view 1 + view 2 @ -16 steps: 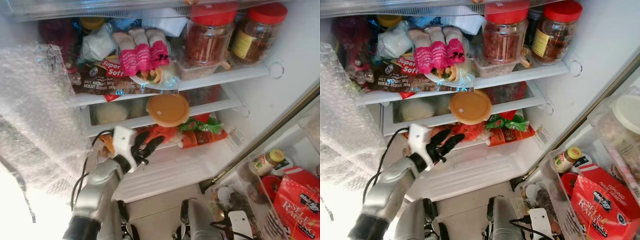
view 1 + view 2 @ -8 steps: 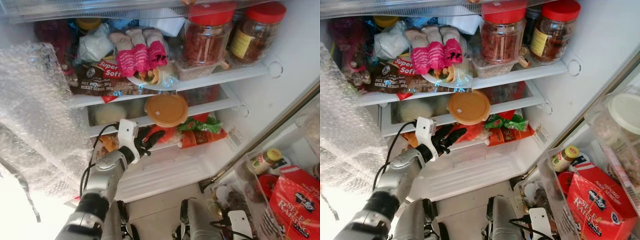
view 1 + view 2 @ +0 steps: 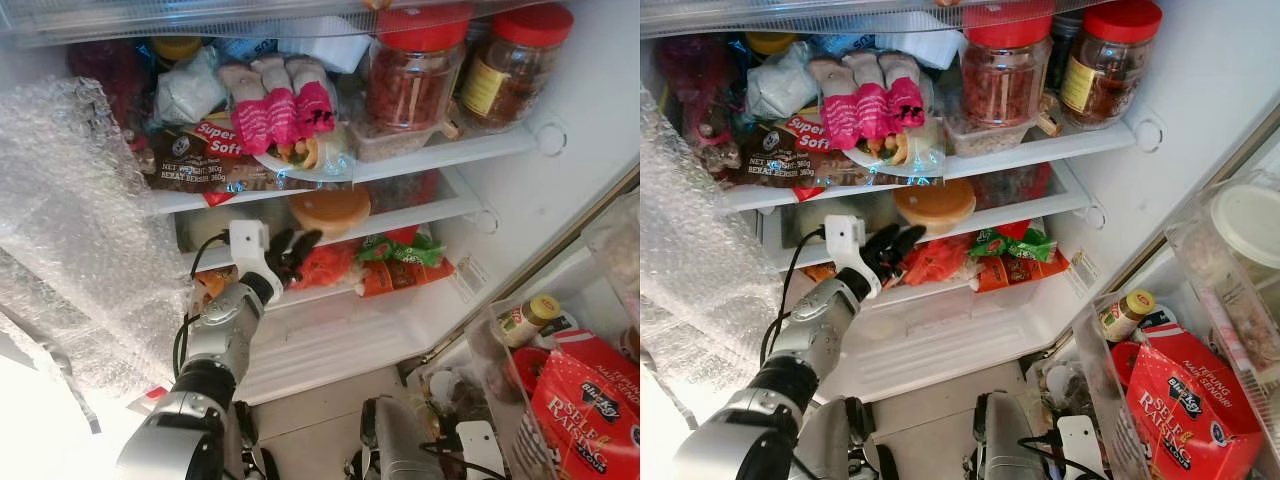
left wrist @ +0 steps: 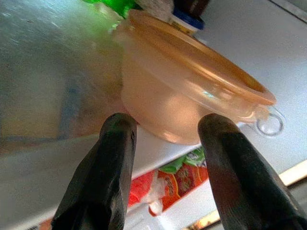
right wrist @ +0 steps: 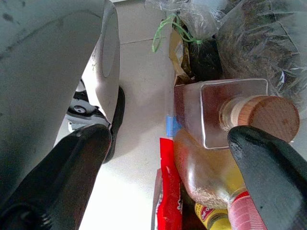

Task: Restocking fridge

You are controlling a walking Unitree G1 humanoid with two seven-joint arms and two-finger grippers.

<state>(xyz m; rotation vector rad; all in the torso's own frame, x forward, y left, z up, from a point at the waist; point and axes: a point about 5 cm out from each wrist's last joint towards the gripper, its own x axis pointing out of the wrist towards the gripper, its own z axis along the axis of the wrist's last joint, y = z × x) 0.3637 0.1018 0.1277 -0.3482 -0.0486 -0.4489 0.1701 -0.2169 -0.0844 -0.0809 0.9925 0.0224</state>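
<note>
Fridge shelf: orange-lidded container (image 3: 330, 210) upright before left gripper (image 3: 288, 252).

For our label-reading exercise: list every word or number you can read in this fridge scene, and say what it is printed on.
"Super Soft": brown bread bag on the upper shelf.
"NET WEIGHT 360g": same bag.
"SELF RAISING": red box in the door bin.
Jar labels and the small bottle: too small to read.
Green-and-red packets: unreadable.

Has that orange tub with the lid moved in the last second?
Yes. The orange tub was hanging tilted in front of the middle shelf edge; now it sits flat on that shelf, further into the fridge. The left gripper is open just in front of it.
</note>
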